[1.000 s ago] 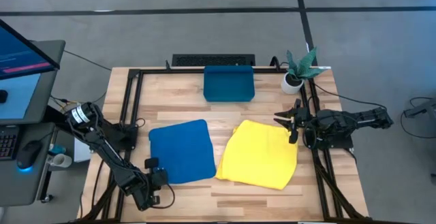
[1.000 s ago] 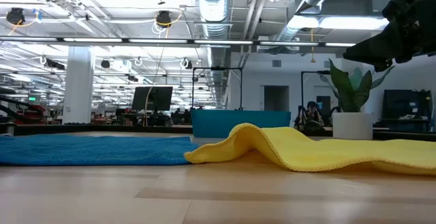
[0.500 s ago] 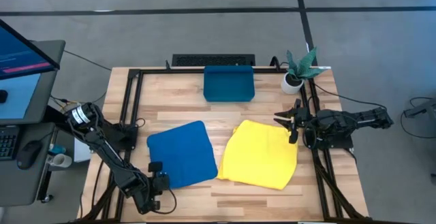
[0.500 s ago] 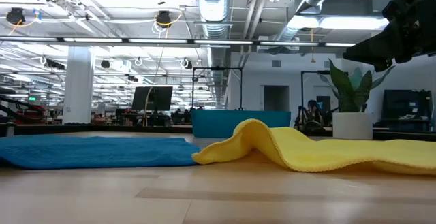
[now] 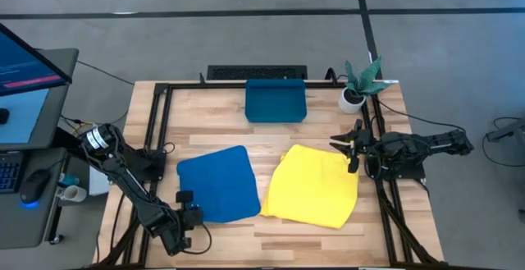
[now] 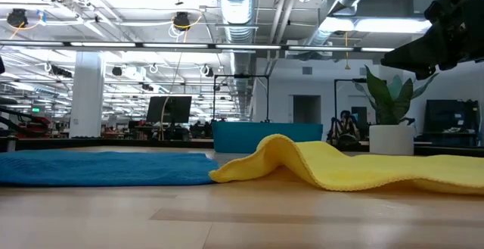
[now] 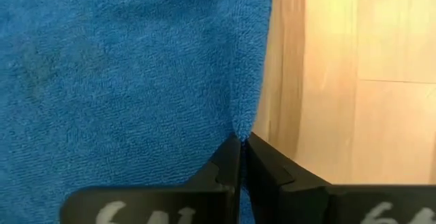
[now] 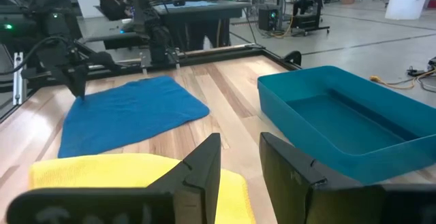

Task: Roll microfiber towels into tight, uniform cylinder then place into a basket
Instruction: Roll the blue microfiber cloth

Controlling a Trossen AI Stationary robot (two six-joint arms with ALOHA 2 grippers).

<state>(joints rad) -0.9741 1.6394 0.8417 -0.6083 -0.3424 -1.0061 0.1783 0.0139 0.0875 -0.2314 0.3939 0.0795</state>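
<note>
Left tool (image 5: 187, 207) sits at seven o'clock on the bench (image 5: 328, 237), its fingers pinched tight on the near-left corner of the blue towel (image 5: 216, 183), which lies flat beside the yellow towel (image 5: 313, 185). The yellow one is rumpled, one edge humped up. Right tool (image 5: 351, 145) hovers at three o'clock over the yellow towel's far edge, fingers parted, holding nothing. Basket (image 5: 275, 100) waits at twelve o'clock.

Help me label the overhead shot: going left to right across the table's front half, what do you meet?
Left gripper shut on the blue towel → yellow towel → right gripper, hovering at the yellow towel's far right corner.
</note>
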